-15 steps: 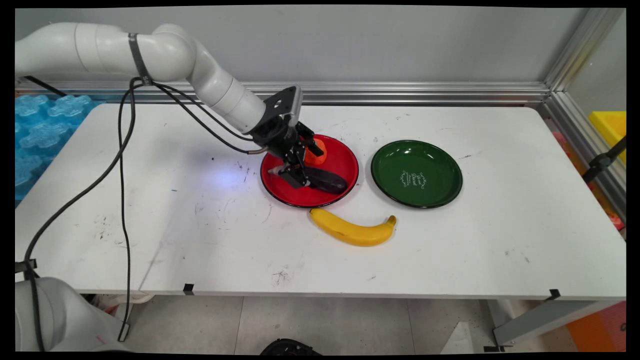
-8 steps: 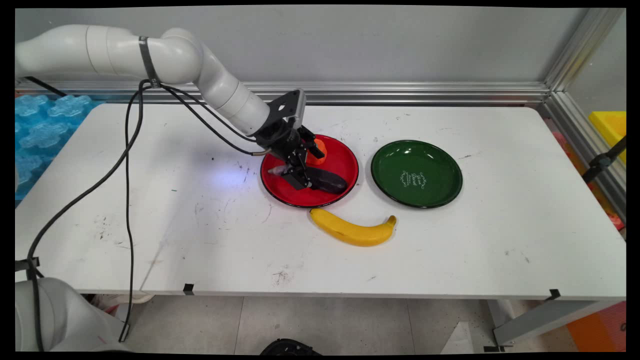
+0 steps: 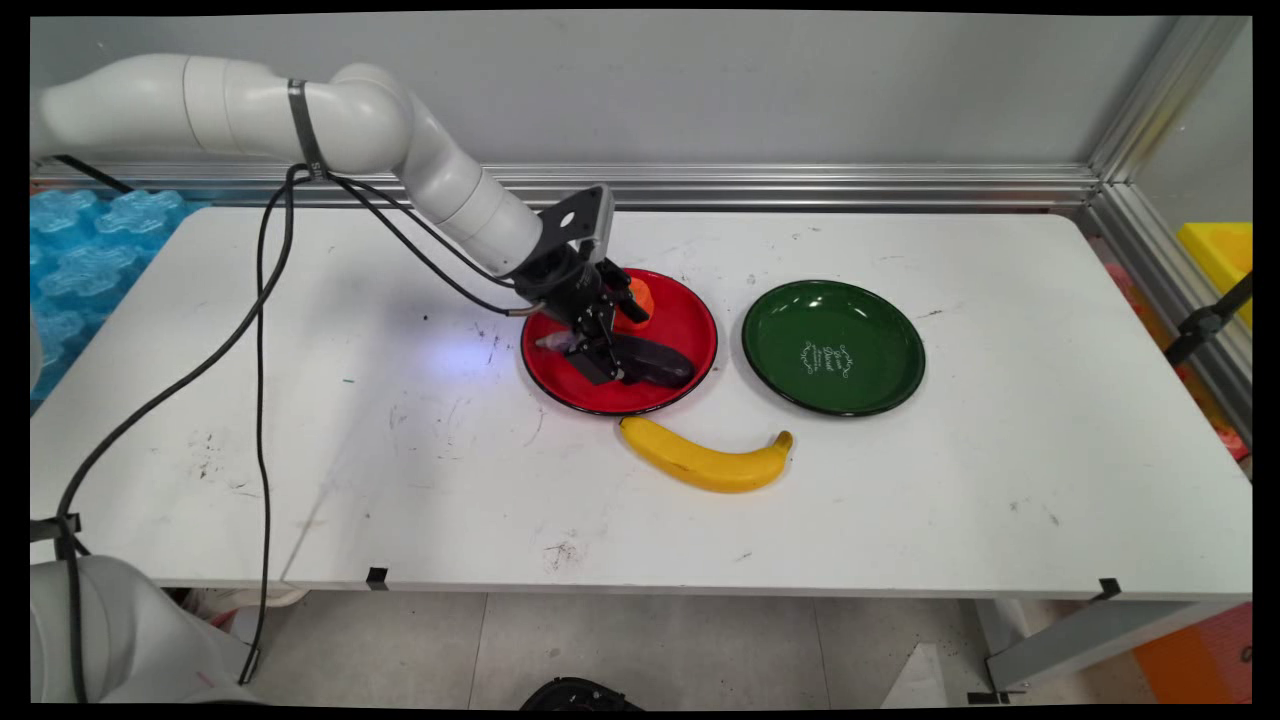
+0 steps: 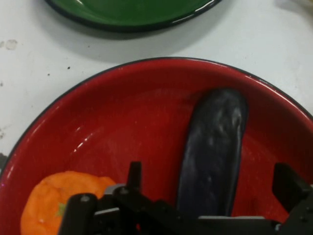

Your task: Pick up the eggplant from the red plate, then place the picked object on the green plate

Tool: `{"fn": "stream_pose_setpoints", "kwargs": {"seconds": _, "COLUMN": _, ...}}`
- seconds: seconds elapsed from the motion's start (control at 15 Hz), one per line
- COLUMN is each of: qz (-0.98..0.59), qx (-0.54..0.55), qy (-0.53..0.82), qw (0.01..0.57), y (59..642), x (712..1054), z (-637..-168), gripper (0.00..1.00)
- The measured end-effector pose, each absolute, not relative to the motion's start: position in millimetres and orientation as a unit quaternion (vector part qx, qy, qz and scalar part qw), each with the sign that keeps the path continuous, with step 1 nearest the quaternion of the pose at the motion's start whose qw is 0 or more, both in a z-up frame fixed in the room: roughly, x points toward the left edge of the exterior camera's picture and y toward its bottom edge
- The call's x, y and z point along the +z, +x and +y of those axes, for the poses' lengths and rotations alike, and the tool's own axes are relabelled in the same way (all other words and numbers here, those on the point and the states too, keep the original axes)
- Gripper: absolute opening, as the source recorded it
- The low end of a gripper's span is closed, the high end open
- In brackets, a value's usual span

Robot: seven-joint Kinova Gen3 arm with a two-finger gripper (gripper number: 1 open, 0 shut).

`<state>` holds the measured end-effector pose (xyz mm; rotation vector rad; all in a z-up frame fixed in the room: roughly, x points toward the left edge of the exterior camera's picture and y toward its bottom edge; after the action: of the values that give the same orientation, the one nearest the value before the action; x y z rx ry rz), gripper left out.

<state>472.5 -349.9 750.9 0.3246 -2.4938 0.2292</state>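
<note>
Small ornamental white lettering printed at the centre of the green plate (image 3: 833,347), too small to read, no other text, label, brand, number or sign legible in either view

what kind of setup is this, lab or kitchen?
Likely a robot lab bench: a white table fenced by aluminium framing, with the gripper over toy-like food, an eggplant, on a red plate.
</note>
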Motion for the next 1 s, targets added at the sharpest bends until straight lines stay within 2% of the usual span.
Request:
{"fn": "stream_pose_setpoints", "kwargs": {"seconds": 0.13, "qz": -0.941, "qx": 0.085, "qy": 0.123, "qw": 0.303, "y": 472, "x": 749, "z": -350, "gripper": 1.00}}
{"fn": "stream_pose_setpoints", "kwargs": {"seconds": 0.2, "qz": -0.941, "qx": 0.084, "qy": 0.124, "qw": 0.303, "y": 472, "x": 748, "z": -350, "gripper": 0.00}}
{"fn": "stream_pose_setpoints", "kwargs": {"seconds": 0.67, "qz": -0.941, "qx": 0.069, "qy": 0.130, "qw": 0.304, "y": 471, "x": 744, "z": -348, "gripper": 0.00}}
{"fn": "stream_pose_setpoints", "kwargs": {"seconds": 1.0, "qz": -0.940, "qx": 0.061, "qy": 0.127, "qw": 0.310, "y": 469, "x": 755, "z": -345, "gripper": 0.00}}
